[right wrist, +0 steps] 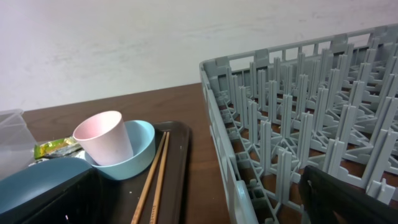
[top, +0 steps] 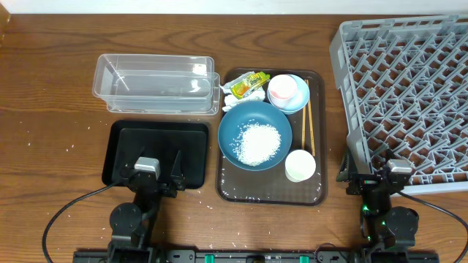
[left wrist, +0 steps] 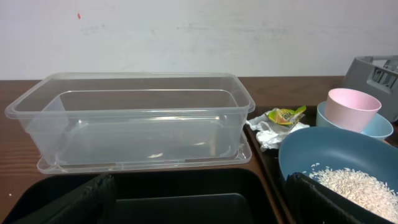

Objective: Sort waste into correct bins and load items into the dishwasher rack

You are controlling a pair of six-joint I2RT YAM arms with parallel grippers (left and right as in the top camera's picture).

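Note:
On a brown serving tray, a dark blue bowl holds the rice heap. Behind it lie the tissue and the wrapper. The pink cup sits inside the light-blue bowl. The chopsticks lie along the tray's right side, next to the white cup. The clear tub and the black tray are on the left, and the grey rack is on the right. My left gripper is open over the black tray's near edge. My right gripper is open at the rack's near-left corner.
Loose rice grains dot the wooden table near the front edge. The left wrist view shows the tub, the rice and the pink cup. The right wrist view shows the chopsticks and the rack wall.

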